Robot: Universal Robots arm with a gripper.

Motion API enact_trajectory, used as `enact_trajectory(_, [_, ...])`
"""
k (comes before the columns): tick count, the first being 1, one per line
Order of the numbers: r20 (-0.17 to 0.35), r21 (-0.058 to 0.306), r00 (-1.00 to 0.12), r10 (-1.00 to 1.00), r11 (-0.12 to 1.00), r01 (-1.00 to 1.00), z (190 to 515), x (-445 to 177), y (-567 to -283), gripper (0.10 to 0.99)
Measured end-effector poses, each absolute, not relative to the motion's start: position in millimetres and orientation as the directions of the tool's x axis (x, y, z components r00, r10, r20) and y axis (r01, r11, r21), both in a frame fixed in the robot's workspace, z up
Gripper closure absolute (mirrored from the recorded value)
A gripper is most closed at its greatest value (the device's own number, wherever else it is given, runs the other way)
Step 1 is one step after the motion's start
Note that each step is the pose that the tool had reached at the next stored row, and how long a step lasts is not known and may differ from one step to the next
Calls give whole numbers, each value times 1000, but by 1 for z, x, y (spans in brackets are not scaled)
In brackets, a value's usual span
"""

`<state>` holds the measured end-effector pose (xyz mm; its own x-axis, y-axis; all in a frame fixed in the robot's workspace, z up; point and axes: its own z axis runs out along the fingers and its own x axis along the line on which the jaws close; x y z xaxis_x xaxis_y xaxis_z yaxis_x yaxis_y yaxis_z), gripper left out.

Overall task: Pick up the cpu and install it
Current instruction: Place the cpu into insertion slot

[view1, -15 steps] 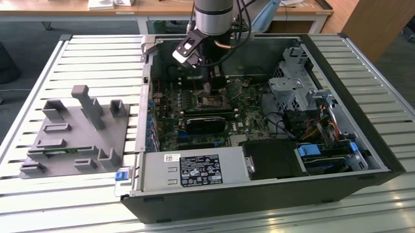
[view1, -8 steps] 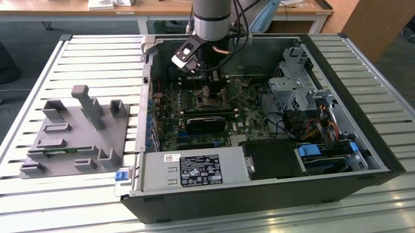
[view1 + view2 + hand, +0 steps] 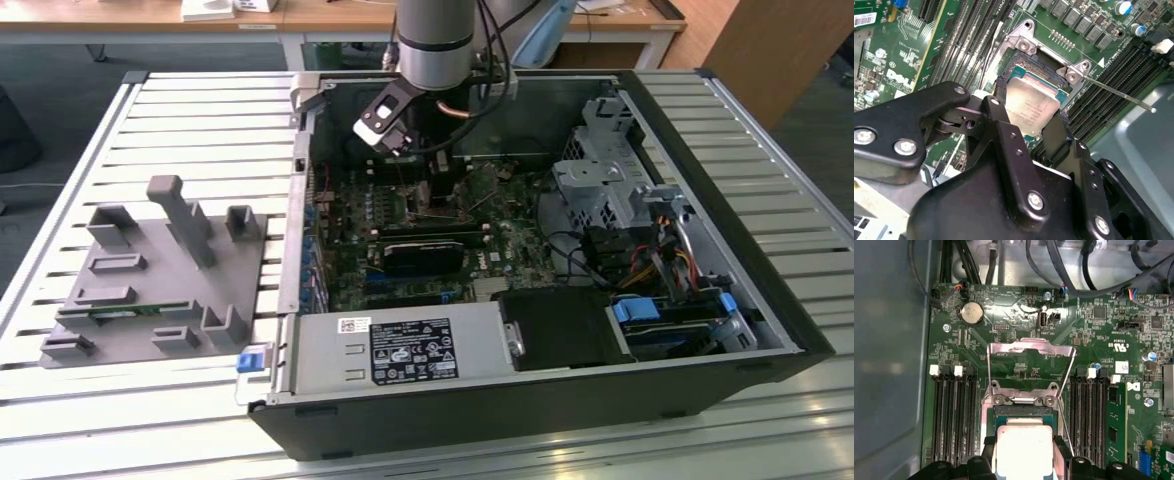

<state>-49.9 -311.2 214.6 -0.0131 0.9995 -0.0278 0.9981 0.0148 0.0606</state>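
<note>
— Gripper (image 3: pixel 1026 117) pinches the cpu (image 3: pixel 1031 100) by two edges, right over the socket (image 3: pixel 1024 413). Step?
— Placing, I judge; it calls for squaring the cpu to the socket and a gentle descent. Count: one cpu, one socket, one load plate (image 3: pixel 1031 345) swung up beyond it, two memory-slot banks (image 3: pixel 954 425) flanking it

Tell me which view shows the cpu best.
The second wrist view: the cpu shows most of its metal top, held in the tool over the socket. The first wrist view crops part of it at the frame edge. In the exterior view the arm stands over that spot.
</note>
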Motion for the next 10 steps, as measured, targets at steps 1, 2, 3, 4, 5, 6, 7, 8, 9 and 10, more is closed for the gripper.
enact_trajectory(1, [-28, 61, -9, 1000, 11, 998, 213, -50, -311, 553])
enact_trajectory(2, [-28, 61, -3, 1000, 5, 998, 211, -50, -311, 553])
enact_trajectory(3, [-28, 61, 0, 1000, 2, 998, 210, -50, -311, 553])
enact_trajectory(4, [-28, 61, 1, 1000, 1, 998, 209, -50, -311, 553])
enact_trajectory(5, [-28, 61, 1, 1000, 0, 998, 208, -50, -311, 553])
enact_trajectory(6, [-28, 61, 1, 1000, 0, 998, 207, -50, -311, 553])
enact_trajectory(7, [-28, 61, 1, 1000, 0, 998, 206, -50, -311, 553])
enact_trajectory(8, [-28, 61, 1, 1000, 0, 998, 206, -50, -311, 553])
enact_trajectory(9, [-28, 61, 1, 1000, 0, 998, 205, -50, -311, 553])
enact_trajectory(10, [-28, 61, 2, 1000, 0, 998, 205, -50, -312, 553])
